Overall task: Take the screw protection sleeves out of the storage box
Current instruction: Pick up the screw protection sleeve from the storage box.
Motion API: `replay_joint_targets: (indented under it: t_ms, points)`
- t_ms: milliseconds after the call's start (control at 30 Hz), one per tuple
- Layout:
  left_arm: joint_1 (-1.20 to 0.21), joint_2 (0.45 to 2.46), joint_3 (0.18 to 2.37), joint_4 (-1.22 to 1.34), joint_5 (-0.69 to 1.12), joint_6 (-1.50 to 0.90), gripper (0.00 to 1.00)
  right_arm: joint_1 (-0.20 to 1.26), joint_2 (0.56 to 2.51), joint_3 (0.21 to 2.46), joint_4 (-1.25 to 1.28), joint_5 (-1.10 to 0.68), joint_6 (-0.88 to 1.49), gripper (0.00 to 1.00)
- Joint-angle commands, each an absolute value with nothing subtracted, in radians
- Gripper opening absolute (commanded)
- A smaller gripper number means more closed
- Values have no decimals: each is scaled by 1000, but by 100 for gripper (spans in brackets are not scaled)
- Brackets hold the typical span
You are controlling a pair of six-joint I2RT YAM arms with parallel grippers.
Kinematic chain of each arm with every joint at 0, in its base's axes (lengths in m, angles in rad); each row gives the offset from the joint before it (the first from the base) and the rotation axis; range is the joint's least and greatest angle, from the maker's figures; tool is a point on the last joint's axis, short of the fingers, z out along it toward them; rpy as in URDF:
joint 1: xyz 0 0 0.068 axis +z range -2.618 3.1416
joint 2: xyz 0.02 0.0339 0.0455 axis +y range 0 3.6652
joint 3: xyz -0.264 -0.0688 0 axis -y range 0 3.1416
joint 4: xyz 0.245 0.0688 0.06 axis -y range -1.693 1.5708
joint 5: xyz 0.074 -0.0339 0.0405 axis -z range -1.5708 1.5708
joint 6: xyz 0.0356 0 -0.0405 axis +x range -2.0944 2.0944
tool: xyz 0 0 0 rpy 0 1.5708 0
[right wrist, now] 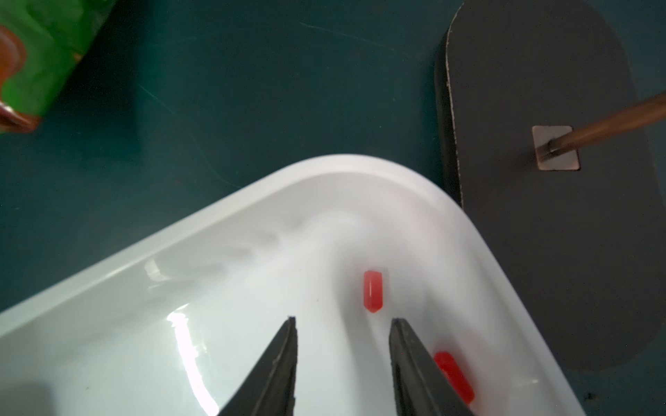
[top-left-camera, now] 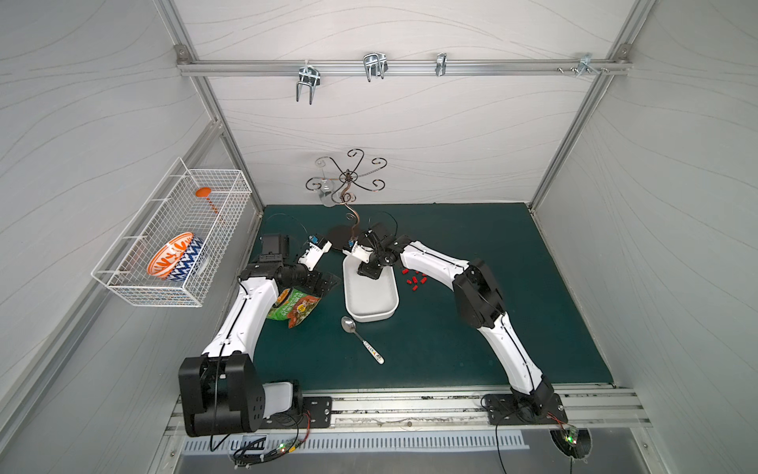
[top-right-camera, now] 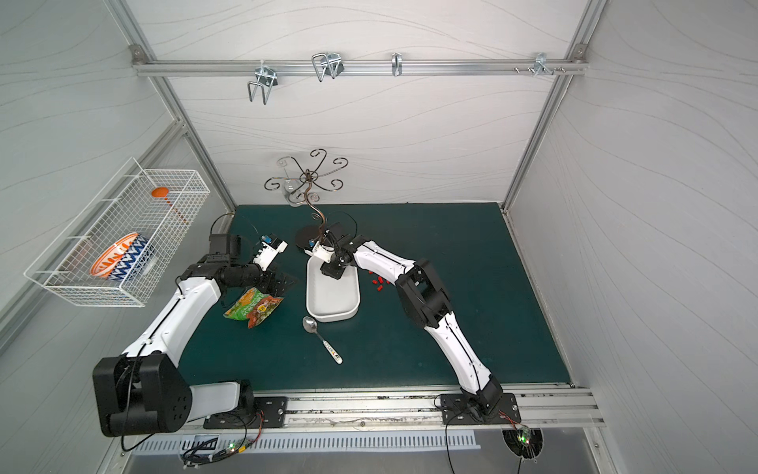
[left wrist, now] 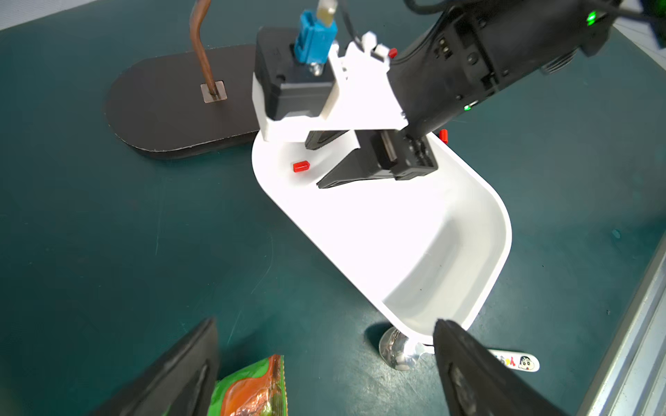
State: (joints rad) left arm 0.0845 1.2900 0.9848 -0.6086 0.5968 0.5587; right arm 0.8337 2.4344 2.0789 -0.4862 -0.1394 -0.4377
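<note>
In both top views the storage box (top-left-camera: 371, 318) lies at mid-frame on the green mat (top-left-camera: 492, 328). A scatter of screw protection sleeves (top-left-camera: 415, 282) is out on the mat just right of its rim. The right gripper (top-left-camera: 366, 271) dips into the box's upper end and hides the floor beneath it, while the left gripper (top-left-camera: 325, 284) hangs left of the box over a snack bag (top-left-camera: 293, 305). From the left wrist, that arm's own jaws stand wide and empty. From the right wrist, the claw is narrow but not closed, with nothing between the jaws. One sleeve (right wrist: 373, 291) lies just ahead of a fingertip (right wrist: 396, 324), off the gap's centre, its long axis roughly along the fingers. A second sleeve (right wrist: 454, 378) sits outside that finger, half hidden. The right arm is plainly nearer; I judge a small sideways shift comes first.
</note>
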Motion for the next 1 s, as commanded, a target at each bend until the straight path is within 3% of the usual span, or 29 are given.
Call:
replay_joint_targets:
  t_ms: [0,500,967]
  points:
    - [88,1269,985,-568,589,546,96,841,2483,2118,-482,-104,-445,43]
    - [90,1259,988,-577,589,551,96,846,2576,2196,-490,-48,-469,37]
    - [89,1252,988,-580,592,552,96,847,2536,2201,-518,-66,-465,10]
